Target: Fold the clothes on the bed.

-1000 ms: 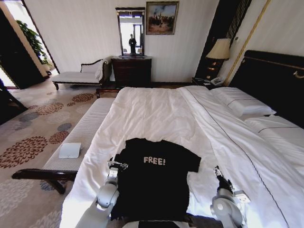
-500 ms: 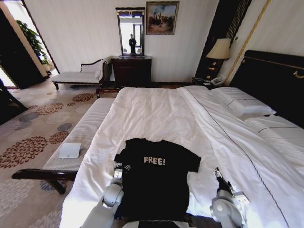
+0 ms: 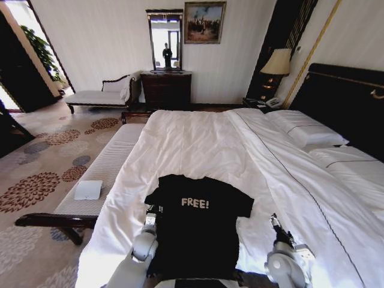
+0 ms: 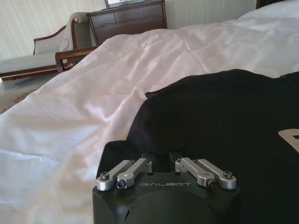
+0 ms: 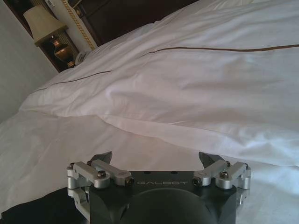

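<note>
White bed [image 3: 198,144] holds black T-shirt [image 3: 195,225], collar pointing away, lengthwise toward robot.

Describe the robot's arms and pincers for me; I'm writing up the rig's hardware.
Both arms have rounded silver-grey segments. The left pincer and right pincer each sit on a black block lettered GALBOT, with silver metal linkage bars, visible bolts and dark fingertips.

The T-shirt [image 3: 198,225] hem runs off the head view's bottom edge, its left side under the left gripper [image 3: 150,214].
</note>
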Available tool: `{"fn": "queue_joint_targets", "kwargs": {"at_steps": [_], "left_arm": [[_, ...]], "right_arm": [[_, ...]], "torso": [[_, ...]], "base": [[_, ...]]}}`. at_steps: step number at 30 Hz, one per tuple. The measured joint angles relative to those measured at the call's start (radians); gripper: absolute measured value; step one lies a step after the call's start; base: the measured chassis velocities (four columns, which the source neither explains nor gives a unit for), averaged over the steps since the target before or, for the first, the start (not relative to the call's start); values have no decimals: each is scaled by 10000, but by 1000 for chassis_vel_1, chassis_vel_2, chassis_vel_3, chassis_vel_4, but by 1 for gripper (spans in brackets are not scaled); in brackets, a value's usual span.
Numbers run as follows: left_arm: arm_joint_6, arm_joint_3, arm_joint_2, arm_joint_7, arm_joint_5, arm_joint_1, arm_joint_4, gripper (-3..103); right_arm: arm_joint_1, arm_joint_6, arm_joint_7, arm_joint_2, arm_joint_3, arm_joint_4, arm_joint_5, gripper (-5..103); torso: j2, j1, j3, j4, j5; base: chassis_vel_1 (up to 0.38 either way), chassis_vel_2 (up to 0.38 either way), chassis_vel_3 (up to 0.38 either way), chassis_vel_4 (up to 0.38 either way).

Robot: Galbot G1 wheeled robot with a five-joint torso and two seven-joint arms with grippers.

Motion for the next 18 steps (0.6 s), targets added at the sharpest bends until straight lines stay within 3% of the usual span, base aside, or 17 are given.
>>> {"fn": "queue_joint_targets", "kwargs": {"at_steps": [11, 18], "left_arm": [[-510, -372, 50, 5, -27, 4, -158, 16], [-904, -629, 73, 97, -783, -196, -180, 17]], "right_arm": [[-4, 18, 0, 115, -72, -51, -143, 100], [-7, 31, -2, 145, -70, -95, -162, 100]], "torso": [[0, 0, 0, 1, 0], [0, 0, 0, 1, 0]], "base": [[0, 0, 0, 0], [0, 0, 0, 0]]}}
